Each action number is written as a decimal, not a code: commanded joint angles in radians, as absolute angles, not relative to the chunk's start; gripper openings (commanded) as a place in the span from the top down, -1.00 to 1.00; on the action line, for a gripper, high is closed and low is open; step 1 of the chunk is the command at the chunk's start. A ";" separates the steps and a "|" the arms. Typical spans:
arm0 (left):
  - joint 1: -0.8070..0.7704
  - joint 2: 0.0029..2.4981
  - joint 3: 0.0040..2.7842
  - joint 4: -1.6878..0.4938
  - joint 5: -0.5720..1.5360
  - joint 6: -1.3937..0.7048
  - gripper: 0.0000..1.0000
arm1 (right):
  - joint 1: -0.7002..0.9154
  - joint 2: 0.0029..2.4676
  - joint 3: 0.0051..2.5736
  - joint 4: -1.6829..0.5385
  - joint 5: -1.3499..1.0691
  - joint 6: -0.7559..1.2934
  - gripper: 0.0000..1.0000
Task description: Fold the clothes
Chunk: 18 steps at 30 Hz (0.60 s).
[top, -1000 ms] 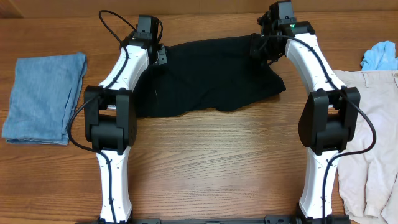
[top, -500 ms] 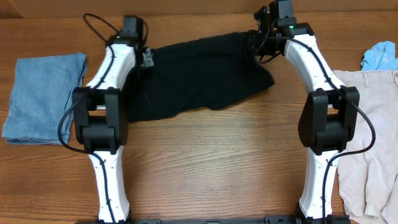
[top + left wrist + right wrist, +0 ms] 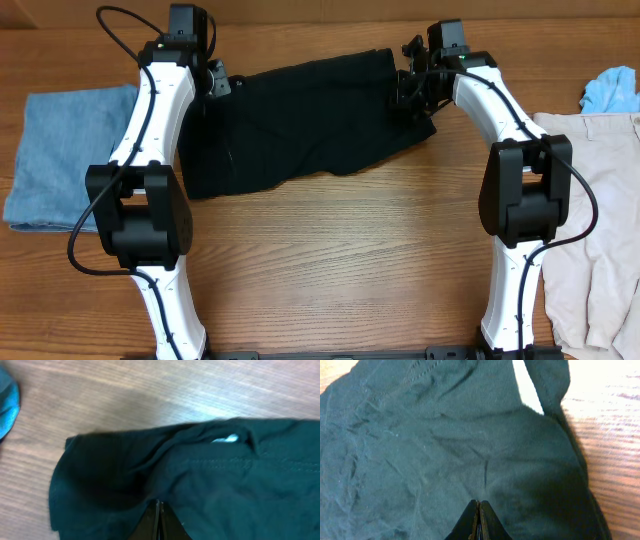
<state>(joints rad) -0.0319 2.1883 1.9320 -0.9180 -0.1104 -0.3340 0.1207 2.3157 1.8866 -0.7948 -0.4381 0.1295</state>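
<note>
Jaws closed on cloth: left gripper (image 3: 212, 85) pinches the black shorts (image 3: 300, 120) at their 9 o'clock edge, right gripper (image 3: 402, 95) at 3 o'clock; shorts lie at 12 o'clock on the table (image 3: 330, 260).

Shows plain black shorts (image 3: 300, 125) with a small white tag (image 3: 225, 438) on a brown wood-grain table (image 3: 350, 260). Adds a faded-blue cloth (image 3: 65, 155), a light-blue garment (image 3: 610, 90), a plain beige garment (image 3: 600, 230) and white arms (image 3: 480, 92) with black joints.

Overhead view even, bright, sharp; faint shadows on table (image 3: 330, 260). Left wrist view soft and blurry, glare on table above shorts (image 3: 200, 485). Right wrist view: table right of shorts blown out white, creases crisp.
</note>
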 commanded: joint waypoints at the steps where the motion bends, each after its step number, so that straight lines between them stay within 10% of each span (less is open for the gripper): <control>1: -0.027 2.209 1.922 -0.927 -0.258 -0.345 0.92 | 0.128 2.308 1.918 -0.810 -0.445 0.122 0.92; 18: 0.002 2.196 2.112 -0.929 -0.053 -0.341 0.92 | 0.128 2.207 1.982 -1.040 -0.443 0.081 0.92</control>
